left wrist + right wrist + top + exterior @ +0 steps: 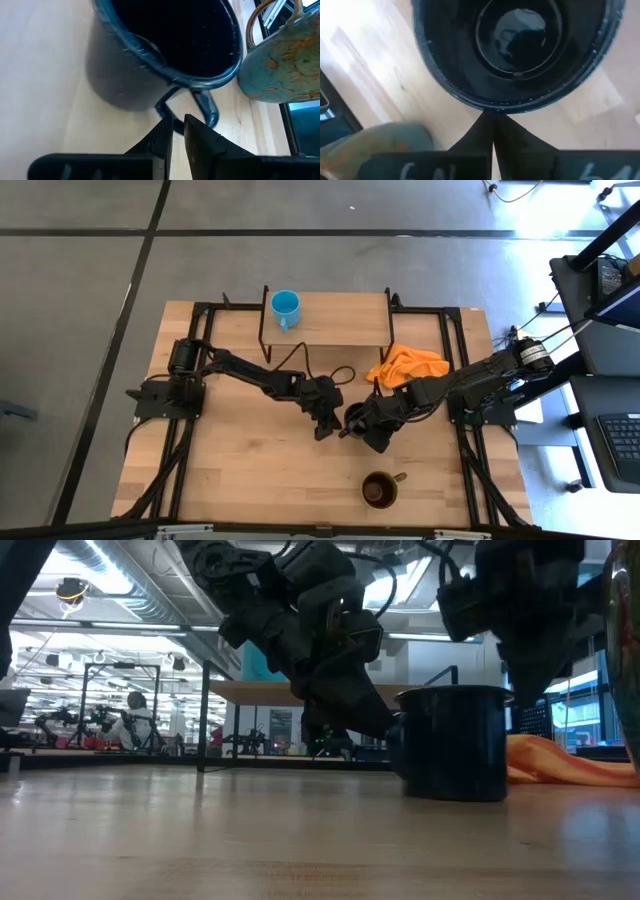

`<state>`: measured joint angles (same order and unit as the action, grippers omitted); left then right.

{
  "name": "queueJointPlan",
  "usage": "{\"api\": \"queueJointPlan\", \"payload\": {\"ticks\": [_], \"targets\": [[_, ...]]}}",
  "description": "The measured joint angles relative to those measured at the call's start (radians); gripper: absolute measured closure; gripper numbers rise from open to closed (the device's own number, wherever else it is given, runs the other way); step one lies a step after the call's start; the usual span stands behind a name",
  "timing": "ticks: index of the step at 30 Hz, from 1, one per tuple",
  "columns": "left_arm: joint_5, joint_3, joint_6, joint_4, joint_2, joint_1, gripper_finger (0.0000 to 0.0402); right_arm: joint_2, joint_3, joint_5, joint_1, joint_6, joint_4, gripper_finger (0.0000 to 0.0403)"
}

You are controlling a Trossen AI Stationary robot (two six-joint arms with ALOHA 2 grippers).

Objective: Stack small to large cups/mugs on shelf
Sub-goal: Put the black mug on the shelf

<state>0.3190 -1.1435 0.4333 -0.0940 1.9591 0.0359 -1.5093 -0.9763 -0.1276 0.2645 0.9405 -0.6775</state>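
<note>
The black mug (354,418) stands upright on its base on the tabletop, mid-table; it also shows in the low view (452,745). My left gripper (326,422) is at its handle, fingers nearly together on it (178,131). My right gripper (371,432) is shut, its fingertips (492,117) at the mug's rim on the side away from the handle. The light-blue mug (285,307) stands on the shelf (340,318), at its left end. The brown mug (380,490) stands on the tabletop near the front edge. My left gripper pinches the outer bend of the black mug's handle (172,114) between its two fingers, coming slanting down from the table's left. The mug stands upright on the table. My right gripper's shut fingertips stand at the outside of the rim (492,107), coming from above; I cannot tell whether they touch it.
An orange cloth (408,365) lies on the table just right of the shelf, behind the right arm. The shelf's middle and right part are bare wood (350,315). The brown mug shows close beside the black one in the left wrist view (280,60).
</note>
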Motion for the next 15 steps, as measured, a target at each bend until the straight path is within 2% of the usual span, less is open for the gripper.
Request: {"api": "queueJointPlan", "payload": {"ticks": [15], "targets": [[-0.048,0.000,0.063,-0.002,0.000,0.026,0.0360,0.000,0.014,0.027,-0.094,-0.091,0.080,0.0389]]}}
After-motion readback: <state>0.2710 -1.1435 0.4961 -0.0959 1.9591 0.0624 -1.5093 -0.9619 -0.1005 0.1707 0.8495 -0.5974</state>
